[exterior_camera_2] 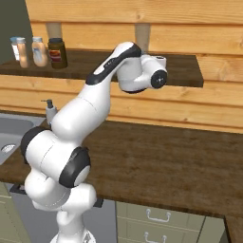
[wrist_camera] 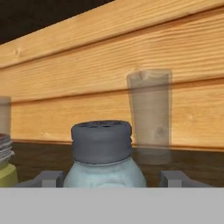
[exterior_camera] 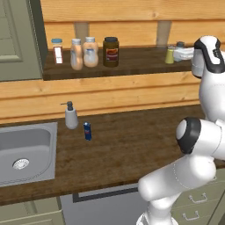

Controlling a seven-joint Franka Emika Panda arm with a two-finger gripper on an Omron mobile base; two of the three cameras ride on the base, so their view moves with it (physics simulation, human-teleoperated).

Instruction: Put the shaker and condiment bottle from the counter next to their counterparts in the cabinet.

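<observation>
Item: the shaker [wrist_camera: 104, 157], upright on the cabinet [exterior_camera: 132, 66] shelf, long axis vertical. It stands between the fingertips [wrist_camera: 46, 178] of the gripper [wrist_camera: 109, 179], which flank its body, spread apart with gaps either side (released, by the look). The yellow-green counterpart [wrist_camera: 6, 173] sits just beside, at 9 o'clock. Retreat should run straight back.

Shaker [wrist_camera: 104, 173] was pale blue-green with a dark grey cap; the shaker beside it [exterior_camera: 169, 56] yellow-green, grey-capped. Two bottles [exterior_camera: 77, 54] [exterior_camera: 90, 52] were peach-orange with whitish caps and pale blue-white labels, the jar [exterior_camera: 110, 52] dark brown. Shelf [exterior_camera: 132, 63] dark brown wood, back boards [wrist_camera: 109, 65] light wood, cabinet door [exterior_camera: 17, 39] grey-green, can [exterior_camera: 87, 131] dark blue, pump dispenser [exterior_camera: 70, 116] grey.
</observation>
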